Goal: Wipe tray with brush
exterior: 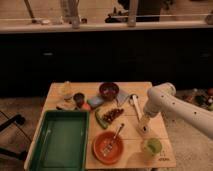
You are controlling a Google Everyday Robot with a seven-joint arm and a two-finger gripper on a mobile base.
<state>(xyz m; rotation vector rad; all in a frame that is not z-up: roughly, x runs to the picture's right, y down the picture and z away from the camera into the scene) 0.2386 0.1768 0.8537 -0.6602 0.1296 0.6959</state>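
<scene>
The deep-green tray (59, 140) sits at the front left of the wooden table (131, 150). The white-handled brush (135, 106) lies on the table right of centre, its dark end toward the back. My white arm comes in from the right, and my gripper (143, 127) points down over the near part of the brush, well to the right of the tray.
An orange bowl (108, 146) with a metal utensil (115, 136) stands right of the tray. A green cup (152, 146) is at the front right. A dark bowl (108, 90), a blue sponge (95, 102), grapes and small items lie behind.
</scene>
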